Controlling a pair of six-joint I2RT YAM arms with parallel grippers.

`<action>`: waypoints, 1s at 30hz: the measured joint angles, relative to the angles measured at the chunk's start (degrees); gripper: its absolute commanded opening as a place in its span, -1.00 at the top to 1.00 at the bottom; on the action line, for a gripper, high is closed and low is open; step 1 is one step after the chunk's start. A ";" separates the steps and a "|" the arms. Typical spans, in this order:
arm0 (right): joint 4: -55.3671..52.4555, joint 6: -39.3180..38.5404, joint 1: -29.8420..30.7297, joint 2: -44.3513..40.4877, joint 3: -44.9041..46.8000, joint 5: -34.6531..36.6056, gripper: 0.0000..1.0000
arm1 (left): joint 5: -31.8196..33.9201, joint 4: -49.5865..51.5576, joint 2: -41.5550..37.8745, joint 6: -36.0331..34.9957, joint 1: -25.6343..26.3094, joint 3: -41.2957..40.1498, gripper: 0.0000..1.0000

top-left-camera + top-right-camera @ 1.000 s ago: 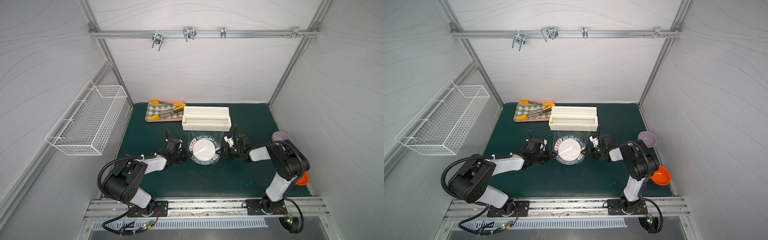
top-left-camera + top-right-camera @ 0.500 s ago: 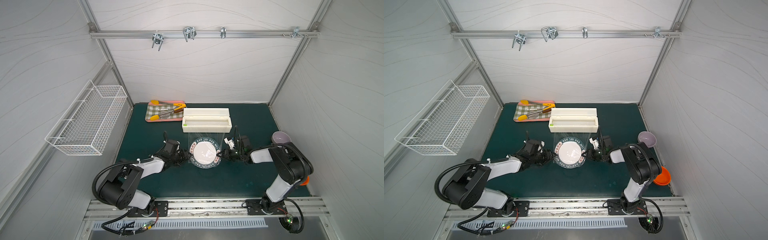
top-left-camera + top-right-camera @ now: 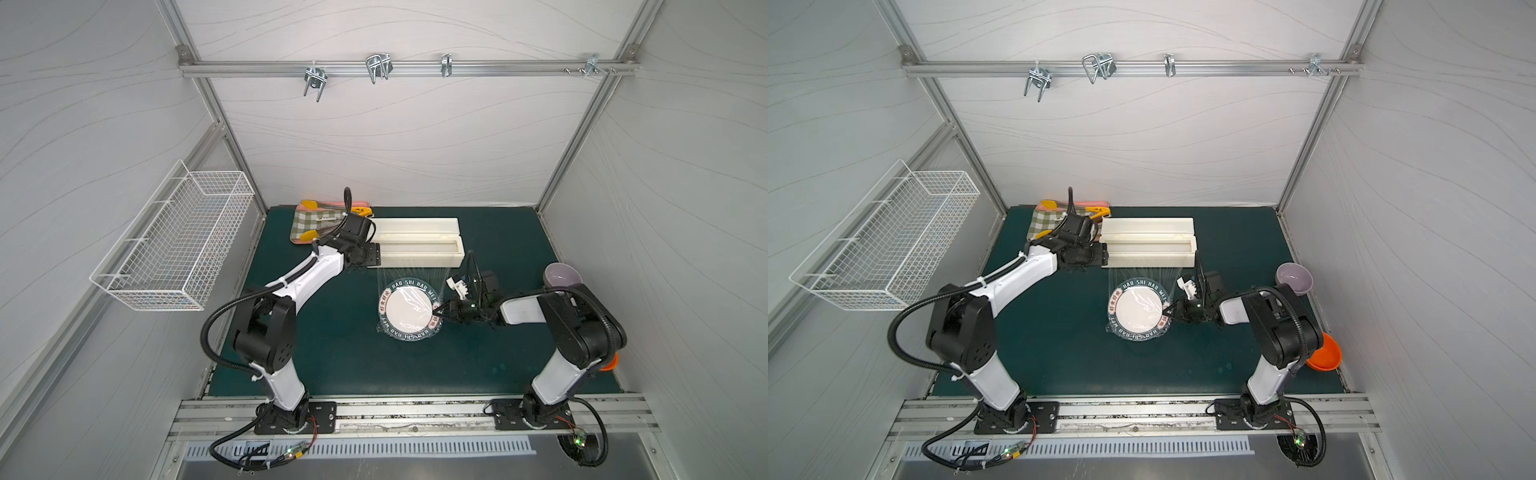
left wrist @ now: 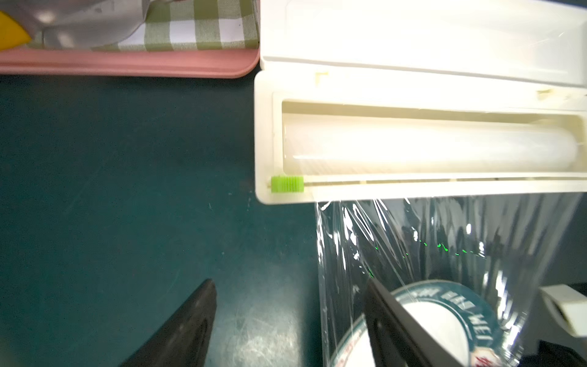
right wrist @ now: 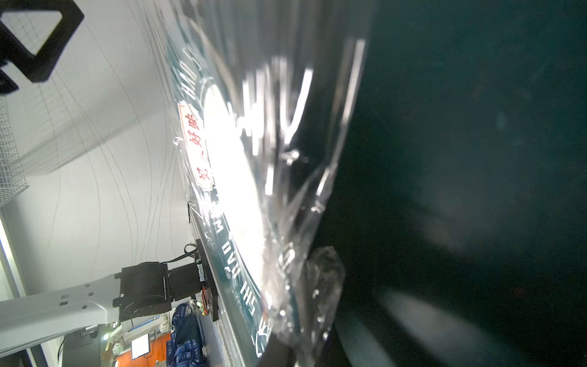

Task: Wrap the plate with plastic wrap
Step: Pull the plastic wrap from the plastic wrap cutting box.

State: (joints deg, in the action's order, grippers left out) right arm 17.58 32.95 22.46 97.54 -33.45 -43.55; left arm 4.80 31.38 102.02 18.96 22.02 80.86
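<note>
Our right gripper [image 3: 437, 311] pinches the plastic wrap [image 4: 413, 241] at the plate [image 3: 409, 309]; our left gripper [image 4: 289, 281], jaws released, faces the green cutter slider [image 4: 287, 188] on the dispenser box [image 4: 413, 47].

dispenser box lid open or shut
Open: the dispenser box has its lid folded back, and the roll shows inside.

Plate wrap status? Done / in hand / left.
Done: plastic wrap drawn from the dispenser box across the plate.
In hand: right gripper shut on the wrap at the plate's edge; left gripper open near the green slider.
Left: cut the wrap off the roll, tuck edges.
</note>
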 measured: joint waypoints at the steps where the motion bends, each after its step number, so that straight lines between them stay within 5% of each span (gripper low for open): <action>1: -0.20 -0.13 0.02 0.00 -0.04 0.00 1.00 | 0.50 1.42 1.95 -0.20 -0.35 2.08 -0.41; 14: -2.78 -1.75 0.00 0.00 -0.96 -0.02 1.00 | 2.36 12.41 24.44 1.81 -4.79 33.24 -0.10; 30: -3.13 -1.95 0.00 0.42 -1.22 -0.33 1.00 | -1.38 14.21 27.45 2.38 -4.35 33.11 0.16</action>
State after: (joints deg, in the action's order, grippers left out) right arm 14.46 31.00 22.46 97.95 -34.68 -43.88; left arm 3.42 45.58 129.47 21.34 17.67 113.97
